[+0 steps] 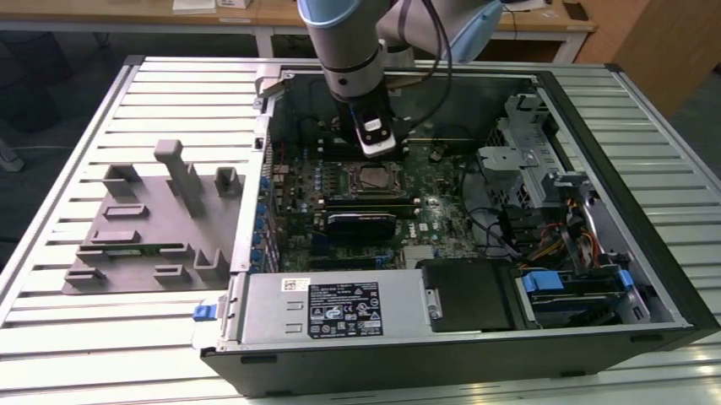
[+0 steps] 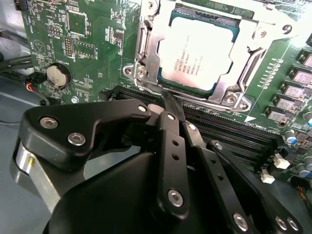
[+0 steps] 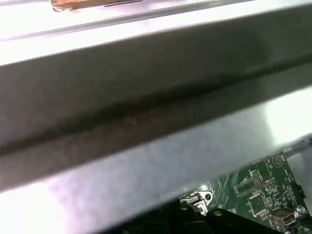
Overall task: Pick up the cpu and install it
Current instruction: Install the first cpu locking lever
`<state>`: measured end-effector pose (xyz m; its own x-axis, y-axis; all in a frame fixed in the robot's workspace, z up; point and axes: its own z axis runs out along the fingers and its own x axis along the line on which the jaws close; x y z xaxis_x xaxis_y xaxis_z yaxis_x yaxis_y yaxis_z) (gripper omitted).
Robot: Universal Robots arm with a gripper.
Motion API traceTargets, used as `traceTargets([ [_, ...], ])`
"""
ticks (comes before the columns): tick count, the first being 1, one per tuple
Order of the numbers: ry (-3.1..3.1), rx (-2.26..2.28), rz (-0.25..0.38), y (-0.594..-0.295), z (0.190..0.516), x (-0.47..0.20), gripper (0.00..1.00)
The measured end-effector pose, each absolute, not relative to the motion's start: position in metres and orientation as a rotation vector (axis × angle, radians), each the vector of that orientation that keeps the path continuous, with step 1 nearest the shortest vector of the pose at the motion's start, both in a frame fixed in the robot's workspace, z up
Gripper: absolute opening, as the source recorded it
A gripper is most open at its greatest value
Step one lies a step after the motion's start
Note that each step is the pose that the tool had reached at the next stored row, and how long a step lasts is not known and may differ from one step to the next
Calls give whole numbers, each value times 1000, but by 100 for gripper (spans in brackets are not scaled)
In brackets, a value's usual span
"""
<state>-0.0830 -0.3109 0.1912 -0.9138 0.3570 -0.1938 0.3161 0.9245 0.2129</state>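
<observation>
You have the open black computer case [image 1: 664,287] lying on its side on the ribbed grey metal table [image 1: 67,152], with the green motherboard [image 1: 451,215] facing up inside it and a grey plastic fixture tray [image 1: 152,228] beside the case toward the exterior view's left. Your grey and blue robot arm [image 1: 344,42] reaches down into the case from above. In the second wrist view you can see the black two-finger gripper [image 2: 168,105] hovering just beside the square metal-framed socket [image 2: 146,53], its fingertips [image 2: 171,108] pressed together with nothing between them (the jaws look fully closed and empty). The cpu [image 2: 200,51], a small flat square chip with a silvery-grey metal top, already sits inside that socket frame, apart from the gripper. In the exterior view you find the cpu [image 1: 369,177] near the board's middle, directly below the gripper [image 1: 377,152]. A round silver coin cell battery [image 2: 57,75] lies on the board nearby.
</observation>
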Motion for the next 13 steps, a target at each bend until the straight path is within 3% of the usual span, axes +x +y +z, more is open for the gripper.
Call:
traceTargets([
  [13, 2854, 513, 314, -319, 190, -77, 11],
])
